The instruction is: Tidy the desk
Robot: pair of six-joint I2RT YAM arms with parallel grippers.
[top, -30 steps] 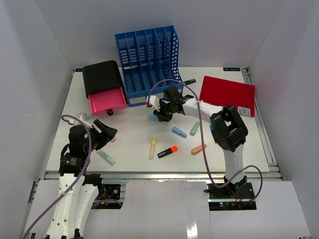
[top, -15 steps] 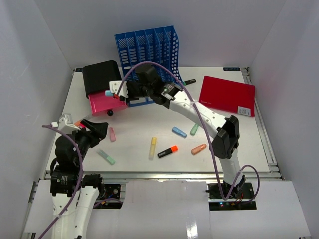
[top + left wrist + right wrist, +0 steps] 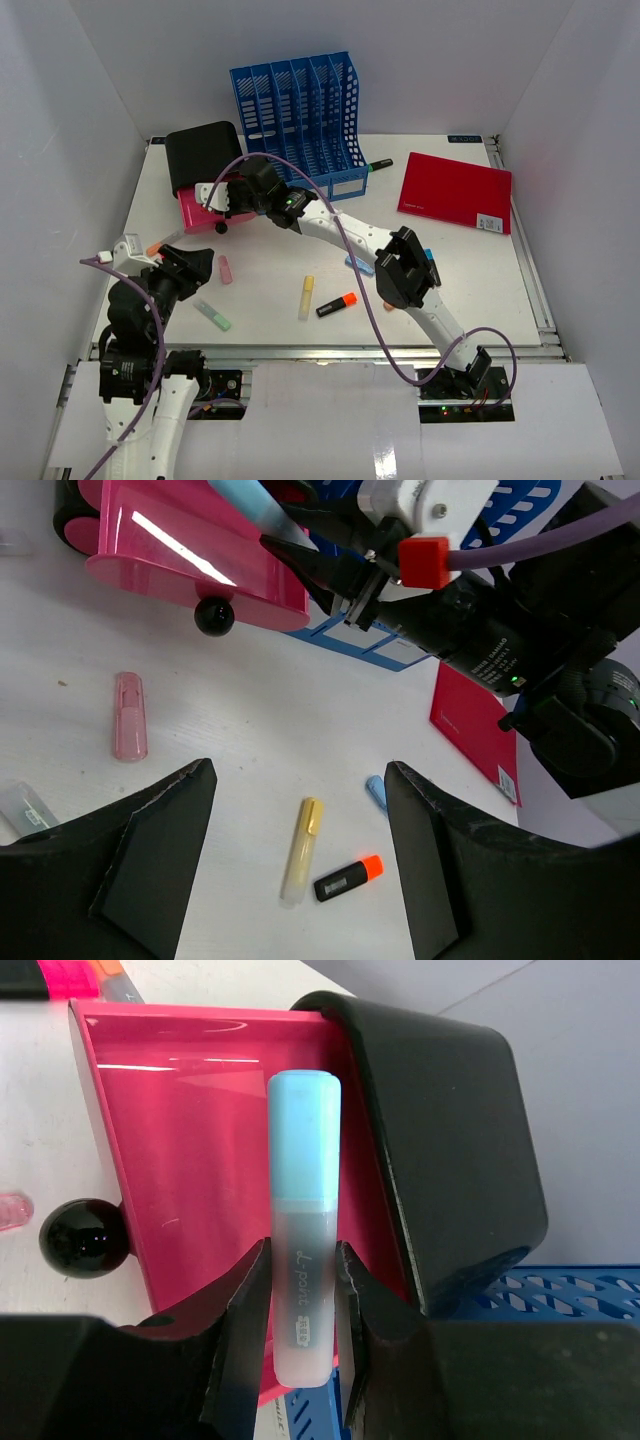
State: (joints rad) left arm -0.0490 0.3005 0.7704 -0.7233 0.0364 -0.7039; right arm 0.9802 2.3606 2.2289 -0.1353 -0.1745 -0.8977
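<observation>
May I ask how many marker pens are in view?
11: light blue in right end effector; orange, pink, black-pink, mint left; yellow, black-orange, blue centre; orange, black-blue right; green-capped beside the rack. More may be hidden.

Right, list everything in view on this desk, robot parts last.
Desk: one, white, under everything.
File rack: one, blue, back centre.
Drawer box: one, black, back left; its pink drawer is pulled open.
Folder: one, red, back right.
Marker: one, black with green cap, right of the rack.
Pink highlighter: one, pink, front left.
Mint highlighter: one, mint, front left.
Yellow highlighter: one, yellow, front centre.
Black highlighter: one, black with orange cap, beside the yellow.
Blue highlighter: one, blue, centre.
Orange highlighters: two, orange, one left, one right.
Black-pink highlighter: one, black with pink cap, left.
Black-blue highlighter: one, black with blue cap, right.
Light-blue highlighter: one, light blue, held over the pink drawer.
Left gripper: one, black, open, empty.
Right gripper: one, black, gripping the Light-blue highlighter.
</observation>
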